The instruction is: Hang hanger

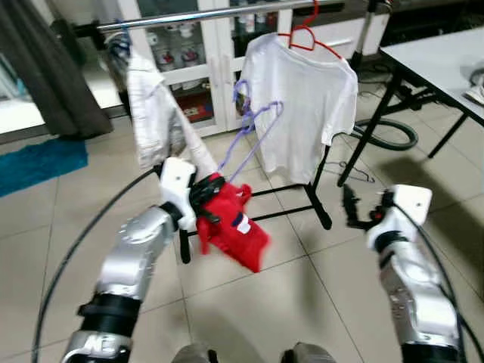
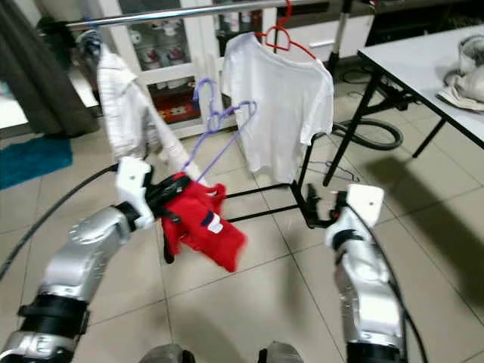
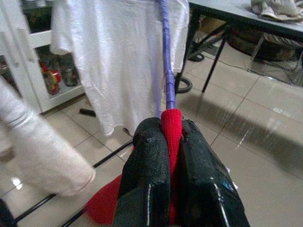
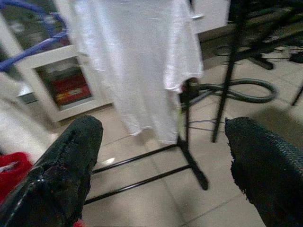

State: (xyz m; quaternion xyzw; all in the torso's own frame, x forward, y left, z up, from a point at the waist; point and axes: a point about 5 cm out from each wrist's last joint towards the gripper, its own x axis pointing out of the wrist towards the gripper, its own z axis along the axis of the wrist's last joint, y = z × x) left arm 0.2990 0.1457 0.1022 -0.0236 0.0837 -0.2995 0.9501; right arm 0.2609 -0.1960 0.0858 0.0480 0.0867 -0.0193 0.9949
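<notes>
A purple hanger (image 1: 253, 128) carries a red garment (image 1: 234, 223), and my left gripper (image 1: 203, 198) is shut on the red cloth at the hanger's lower end. The hanger's hook points up toward the silver rail (image 1: 197, 17) of a clothes rack but stays below it. In the left wrist view the fingers (image 3: 149, 161) pinch the red cloth (image 3: 171, 125) with the purple hanger (image 3: 165, 56) rising from it. My right gripper (image 1: 354, 208) is open at the right, with nothing in it, level with the rack's foot. In the right wrist view its fingers (image 4: 71, 156) stand wide apart.
On the rail hang a white T-shirt (image 1: 299, 106) on a red hanger (image 1: 306, 38) and a pale shirt (image 1: 151, 113) at the left. The rack's black base (image 1: 318, 208) lies on the tiled floor. A table (image 1: 446, 64) stands at the right, a glass cabinet (image 1: 189, 68) behind.
</notes>
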